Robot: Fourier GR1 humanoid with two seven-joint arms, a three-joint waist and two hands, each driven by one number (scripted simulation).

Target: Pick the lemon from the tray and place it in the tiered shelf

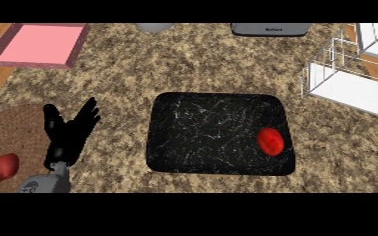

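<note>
A black marbled tray (214,130) lies in the middle of the speckled counter. On its right side rests a small red oval fruit (271,141); no yellow lemon shows. The white wire tiered shelf (341,75) stands at the right edge, partly cut off. My left hand (68,135) rests open at the lower left, fingers up, well left of the tray and touching nothing. My right hand is out of view.
A pink tray (40,45) lies at the top left. A brown round mat (22,135) at the left edge carries a red item (7,166). A grey appliance (269,29) and a grey round object (155,27) sit along the far edge.
</note>
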